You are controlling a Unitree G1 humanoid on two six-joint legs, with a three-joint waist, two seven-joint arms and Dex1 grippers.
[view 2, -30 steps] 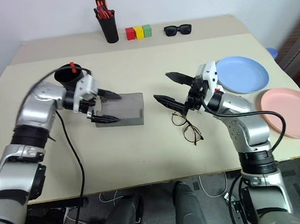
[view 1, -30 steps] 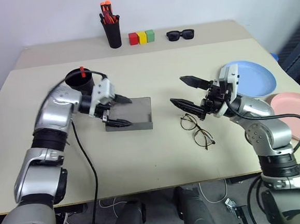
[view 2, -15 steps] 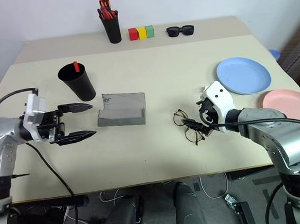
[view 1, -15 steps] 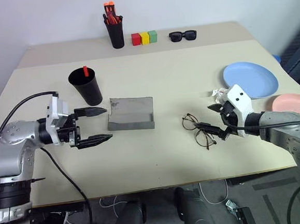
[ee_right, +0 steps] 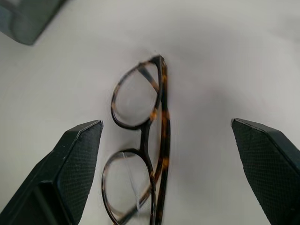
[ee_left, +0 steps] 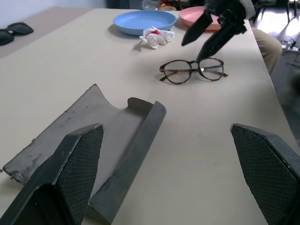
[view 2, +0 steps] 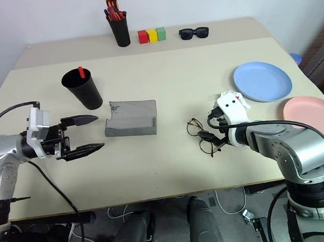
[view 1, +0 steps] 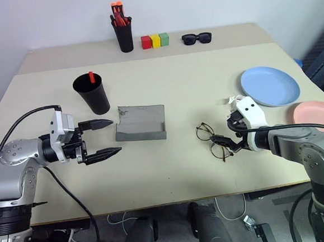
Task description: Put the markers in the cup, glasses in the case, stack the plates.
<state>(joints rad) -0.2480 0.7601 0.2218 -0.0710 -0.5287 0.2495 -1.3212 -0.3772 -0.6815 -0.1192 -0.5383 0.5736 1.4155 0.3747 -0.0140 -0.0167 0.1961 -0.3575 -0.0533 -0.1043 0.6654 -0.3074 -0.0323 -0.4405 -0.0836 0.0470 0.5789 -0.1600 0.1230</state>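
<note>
I am on the glasses step. On the table [view 1: 171, 170] the grey case [view 1: 141, 122] lies open. My left pincer [view 1: 103, 139] waits just beside it, spread wide and empty. My right pincer [view 2: 212, 134] is spread too, right over the glasses [ee_right: 140, 164], with nothing in it. I think I must go down, pinch the thin frame softly and carry it to the case. The glasses are small, brown and thin, with round lenses, folded flat.

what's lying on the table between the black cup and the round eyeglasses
The open grey case lies between the cup and the glasses, nearer the cup, as the left eye view shows. The rest of that stretch is bare table.
</note>
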